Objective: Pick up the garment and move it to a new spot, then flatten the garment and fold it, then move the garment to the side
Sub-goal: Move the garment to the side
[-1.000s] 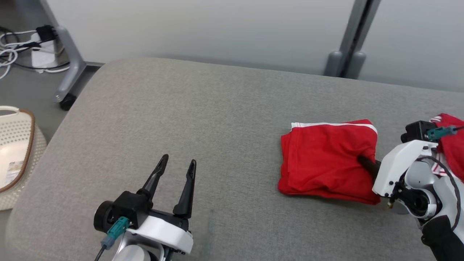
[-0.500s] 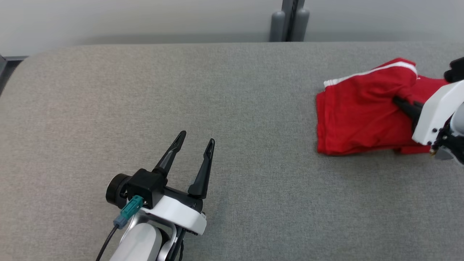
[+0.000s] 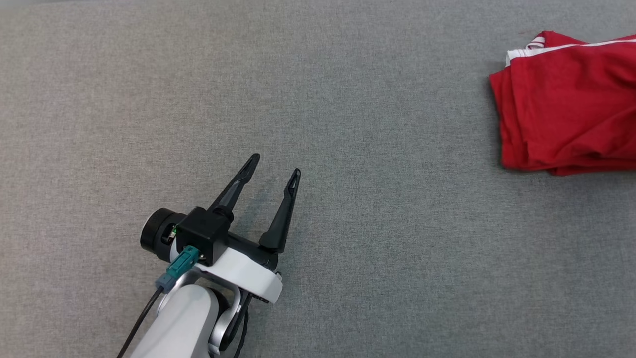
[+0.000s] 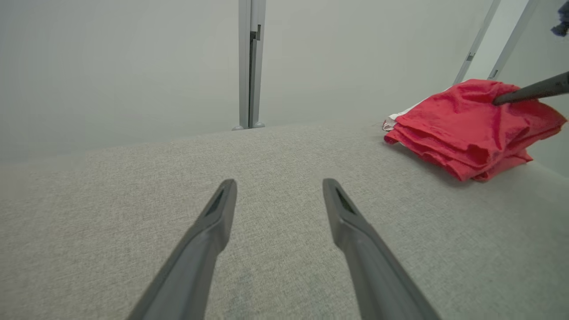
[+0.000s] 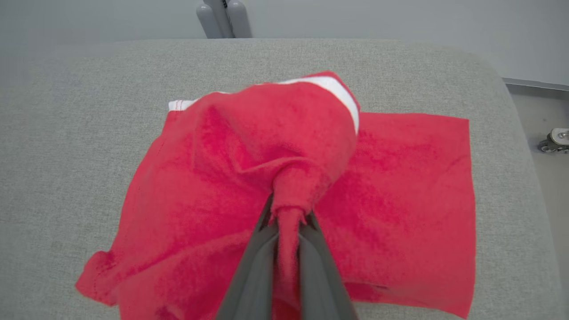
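The garment (image 3: 566, 124) is red with a white stripe, folded into layers on the grey cushion at the far right of the head view. In the right wrist view my right gripper (image 5: 288, 213) is shut on a bunched ridge of the garment (image 5: 249, 164), pulling the top layer up into a peak. From the left wrist view the garment (image 4: 466, 124) lies ahead to the right, with a dark finger (image 4: 533, 89) of the right gripper pinching its top. My left gripper (image 3: 276, 169) stands open over bare cushion at lower left, well apart from the cloth.
The grey cushion (image 3: 372, 248) spreads wide between left gripper and garment. Its rounded right end (image 5: 511, 111) drops to the floor just beyond the cloth. A grey post (image 4: 250, 62) and pale wall stand behind the far edge.
The head camera has swung down and right, while the right gripper carried the garment to the picture's right edge and the right arm left the picture. The left gripper stays open.
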Robot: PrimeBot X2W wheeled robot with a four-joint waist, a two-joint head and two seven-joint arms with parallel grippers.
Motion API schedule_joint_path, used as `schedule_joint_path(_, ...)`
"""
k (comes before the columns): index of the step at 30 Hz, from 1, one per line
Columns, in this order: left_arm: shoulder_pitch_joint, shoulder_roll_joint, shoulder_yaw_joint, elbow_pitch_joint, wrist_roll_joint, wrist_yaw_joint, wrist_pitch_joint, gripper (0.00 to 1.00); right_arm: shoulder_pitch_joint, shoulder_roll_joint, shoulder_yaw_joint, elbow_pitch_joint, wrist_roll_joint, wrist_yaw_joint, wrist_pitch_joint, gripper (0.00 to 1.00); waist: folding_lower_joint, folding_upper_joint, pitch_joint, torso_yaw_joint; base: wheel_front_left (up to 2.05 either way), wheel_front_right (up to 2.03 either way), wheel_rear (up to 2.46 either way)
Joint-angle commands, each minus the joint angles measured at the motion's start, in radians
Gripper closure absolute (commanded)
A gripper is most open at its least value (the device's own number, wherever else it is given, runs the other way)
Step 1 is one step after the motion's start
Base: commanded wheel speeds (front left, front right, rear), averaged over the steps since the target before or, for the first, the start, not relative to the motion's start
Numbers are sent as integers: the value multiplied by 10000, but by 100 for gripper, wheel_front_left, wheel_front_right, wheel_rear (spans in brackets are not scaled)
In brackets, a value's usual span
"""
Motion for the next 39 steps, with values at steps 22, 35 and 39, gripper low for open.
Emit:
schedule_joint_path(22,125,163,77,41,-321,229,-137,0,-1194,667,32,4197,-2651,7,-3995,0,0,0,-971,399,0,0,0)
schedule_joint_path(35,1313,731,935,-295,-915,718,-235,0,1083,1069,-806,1152,-1916,7,-5419,0,0,0,-3262,293,0,0,0)
schedule_joint_path(39,1763,794,1203,-478,-1154,928,-254,0,2408,1160,-1534,-37,-2267,7,-5584,0,0,0,-3787,322,0,0,0)
